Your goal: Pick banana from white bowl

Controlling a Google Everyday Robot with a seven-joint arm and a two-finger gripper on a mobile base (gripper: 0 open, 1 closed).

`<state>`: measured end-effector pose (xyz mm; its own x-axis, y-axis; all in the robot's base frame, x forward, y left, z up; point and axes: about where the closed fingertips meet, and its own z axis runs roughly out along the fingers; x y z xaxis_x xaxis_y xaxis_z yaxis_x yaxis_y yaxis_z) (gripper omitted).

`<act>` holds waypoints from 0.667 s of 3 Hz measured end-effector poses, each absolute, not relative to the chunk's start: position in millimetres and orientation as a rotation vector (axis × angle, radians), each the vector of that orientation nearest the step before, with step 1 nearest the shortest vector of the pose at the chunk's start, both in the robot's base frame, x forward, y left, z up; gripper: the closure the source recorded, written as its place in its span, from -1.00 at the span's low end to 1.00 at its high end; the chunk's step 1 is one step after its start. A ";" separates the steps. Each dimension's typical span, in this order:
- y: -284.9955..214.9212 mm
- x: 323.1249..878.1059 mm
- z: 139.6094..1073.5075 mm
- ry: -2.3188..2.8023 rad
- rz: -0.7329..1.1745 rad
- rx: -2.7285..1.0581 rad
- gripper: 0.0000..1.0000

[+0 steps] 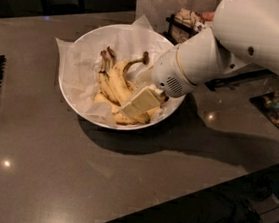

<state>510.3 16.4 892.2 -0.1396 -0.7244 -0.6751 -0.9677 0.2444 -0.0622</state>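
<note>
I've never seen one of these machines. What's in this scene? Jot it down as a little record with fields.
Bowl: large round white bowl, lined with crinkled white paper, on grey countertop
Fruit: thick curved yellow banana lying in it beside smaller bananas
Gripper: two-finger gripper down inside bowl, over the fruit
Lifted: nothing yet

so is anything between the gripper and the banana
Nothing visible. The gripper is down inside the bowl, resting on top of the pile where the lower end of the banana lies. The smaller bananas are packed against the banana's far side from the gripper, not between the two.
</note>
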 end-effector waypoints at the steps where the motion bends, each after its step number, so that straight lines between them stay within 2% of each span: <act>1: 16.8 509.9 883.6 1.944 0.533 -1.560 -0.54; 2: 18.8 509.5 871.7 1.968 0.550 -1.565 -0.23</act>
<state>509.5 18.8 871.7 -0.1620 -0.7421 -0.6504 -0.9717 0.2347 -0.0259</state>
